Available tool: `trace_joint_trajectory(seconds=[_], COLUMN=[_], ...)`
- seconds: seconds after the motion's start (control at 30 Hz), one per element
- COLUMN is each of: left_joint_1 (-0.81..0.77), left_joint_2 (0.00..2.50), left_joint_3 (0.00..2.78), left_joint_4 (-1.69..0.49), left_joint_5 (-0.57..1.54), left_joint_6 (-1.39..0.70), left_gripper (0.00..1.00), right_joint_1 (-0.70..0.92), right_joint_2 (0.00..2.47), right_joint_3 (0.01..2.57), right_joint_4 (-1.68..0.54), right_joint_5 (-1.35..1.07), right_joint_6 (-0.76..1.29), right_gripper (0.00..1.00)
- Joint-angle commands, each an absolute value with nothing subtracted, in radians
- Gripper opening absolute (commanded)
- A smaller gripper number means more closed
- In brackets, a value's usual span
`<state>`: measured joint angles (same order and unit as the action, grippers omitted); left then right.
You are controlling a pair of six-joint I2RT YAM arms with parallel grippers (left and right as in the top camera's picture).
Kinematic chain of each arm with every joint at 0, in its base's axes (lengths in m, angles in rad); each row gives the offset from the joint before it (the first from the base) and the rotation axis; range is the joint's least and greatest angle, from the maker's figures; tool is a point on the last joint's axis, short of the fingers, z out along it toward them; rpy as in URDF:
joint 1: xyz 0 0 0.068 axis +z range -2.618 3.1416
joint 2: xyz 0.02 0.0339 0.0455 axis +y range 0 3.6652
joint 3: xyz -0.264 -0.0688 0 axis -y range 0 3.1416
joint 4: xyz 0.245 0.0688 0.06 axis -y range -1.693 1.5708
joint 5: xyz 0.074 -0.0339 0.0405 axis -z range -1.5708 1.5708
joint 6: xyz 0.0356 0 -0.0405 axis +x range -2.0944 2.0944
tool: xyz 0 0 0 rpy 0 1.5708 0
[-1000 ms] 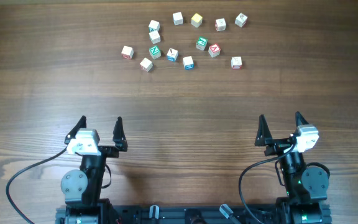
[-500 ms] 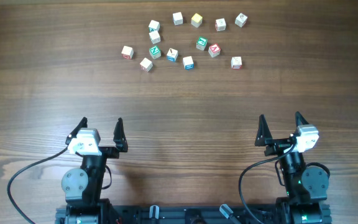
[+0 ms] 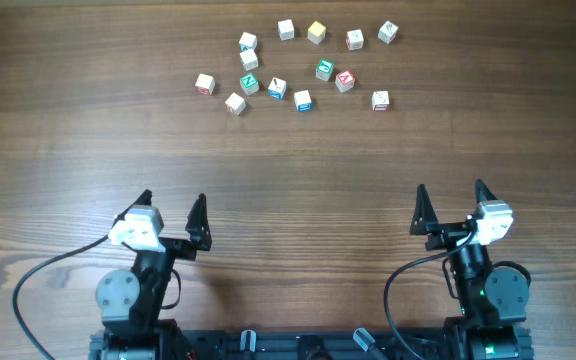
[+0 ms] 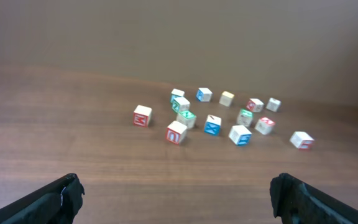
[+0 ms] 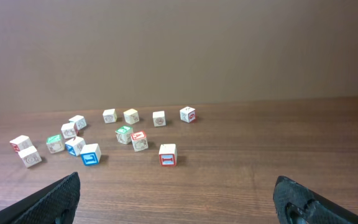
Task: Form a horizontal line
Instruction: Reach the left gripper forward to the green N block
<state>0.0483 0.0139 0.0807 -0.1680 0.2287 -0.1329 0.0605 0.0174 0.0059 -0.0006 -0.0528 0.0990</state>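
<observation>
No row of touching cubes shows; several small whitish letter cubes lie scattered and apart at the far middle of the table. Among them are a green N cube (image 3: 250,83), a red-letter cube (image 3: 344,80), a teal-green cube (image 3: 324,69) and a pale yellowish cube (image 3: 316,32). The green N cube (image 4: 186,117) also shows in the left wrist view. My left gripper (image 3: 173,198) is open and empty near the front edge, well short of the cubes. My right gripper (image 3: 450,188) is open and empty at the front right. Both wrist views show wide-open jaws over bare wood.
Other loose cubes ring the group: one at the left end (image 3: 205,84), one at the right end (image 3: 380,100), one at the far right corner (image 3: 388,33). A red-framed cube (image 5: 168,154) lies nearest my right gripper (image 5: 178,183). Cables trail by both arm bases.
My left gripper has shifted slightly to the right and turned a little. The right arm and the cubes have not moved.
</observation>
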Motion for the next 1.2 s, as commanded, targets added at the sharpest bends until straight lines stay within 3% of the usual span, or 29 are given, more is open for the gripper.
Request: trace_joint_trajectory(seconds=[0.0,0.27,0.67,1.17], left_joint_1=[0.056,0.056,0.056,0.033], left_joint_2=[0.013,0.168,0.660,1.104], left_joint_3=[0.202,0.380,0.731,1.087], left_joint_4=[-0.220,-0.244,-0.338,-0.251], left_joint_5=[0.265,0.307,0.456,0.498], left_joint_6=[-0.165,-0.165,-0.165,-0.165], left_gripper=[1.00,1.00,1.00,1.00], right_joint_1=[0.055,0.055,0.055,0.055], right_joint_2=[0.004,0.004,0.004,0.004], right_joint_3=[0.005,0.005,0.005,0.005], right_joint_4=[0.002,0.002,0.002,0.002], right_joint_5=[-0.072,-0.072,-0.072,-0.072], right_joint_6=[0.081,0.081,0.081,0.081], right_gripper=[1.00,1.00,1.00,1.00])
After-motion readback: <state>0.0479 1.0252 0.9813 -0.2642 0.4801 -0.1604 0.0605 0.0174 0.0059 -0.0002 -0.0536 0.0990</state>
